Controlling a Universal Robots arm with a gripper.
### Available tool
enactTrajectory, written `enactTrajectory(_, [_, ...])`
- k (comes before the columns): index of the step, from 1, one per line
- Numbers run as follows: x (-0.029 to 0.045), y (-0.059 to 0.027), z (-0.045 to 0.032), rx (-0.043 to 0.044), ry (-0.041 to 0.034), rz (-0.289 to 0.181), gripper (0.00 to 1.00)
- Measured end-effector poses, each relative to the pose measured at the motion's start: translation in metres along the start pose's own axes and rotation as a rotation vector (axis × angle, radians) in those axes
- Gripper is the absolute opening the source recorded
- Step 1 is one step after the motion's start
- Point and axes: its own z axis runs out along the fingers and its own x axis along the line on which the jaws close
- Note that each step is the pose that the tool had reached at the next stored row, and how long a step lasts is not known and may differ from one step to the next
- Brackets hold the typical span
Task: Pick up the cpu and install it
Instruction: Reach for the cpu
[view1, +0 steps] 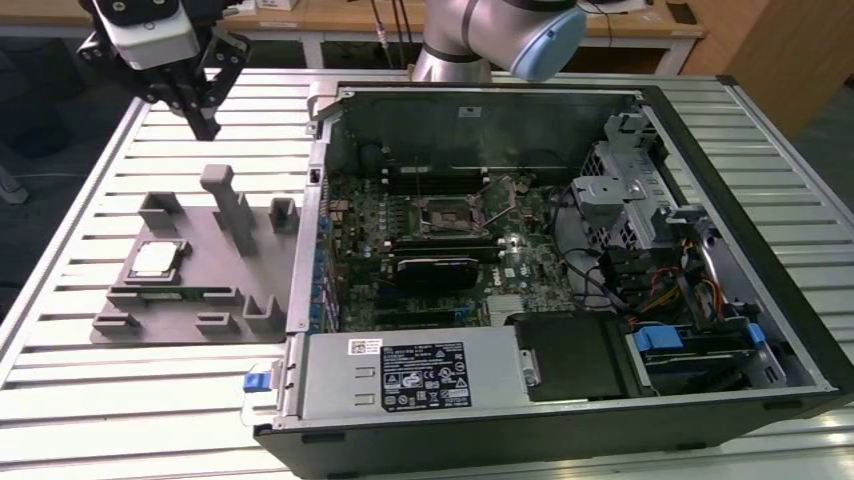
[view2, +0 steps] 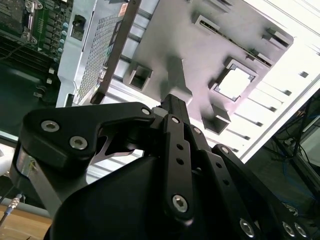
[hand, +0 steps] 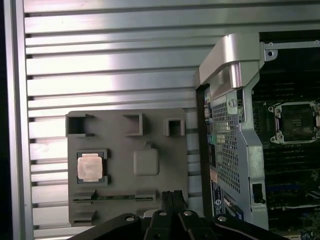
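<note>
Jaws seem pressed together, though I am judging that from a poor angle, and they are gripping nothing. I am hovering over the grey holder tray (view1: 200, 285), near its upright post. The cpu (view1: 154, 260) is lying flat in a recess of that tray, well apart from the open socket (view1: 445, 212) inside the computer case (view1: 481, 120). Descending like this, I am risking striking the tray. The tray's upright post (view1: 230, 215) is standing near enough to snag me, and carrying the chip tilted later would risk bent socket pins.
</note>
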Motion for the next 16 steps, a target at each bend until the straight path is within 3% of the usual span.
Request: enactTrajectory(16, [0.0152,-0.0015,0.0077,0.0000,0.0000,0.000,0.11])
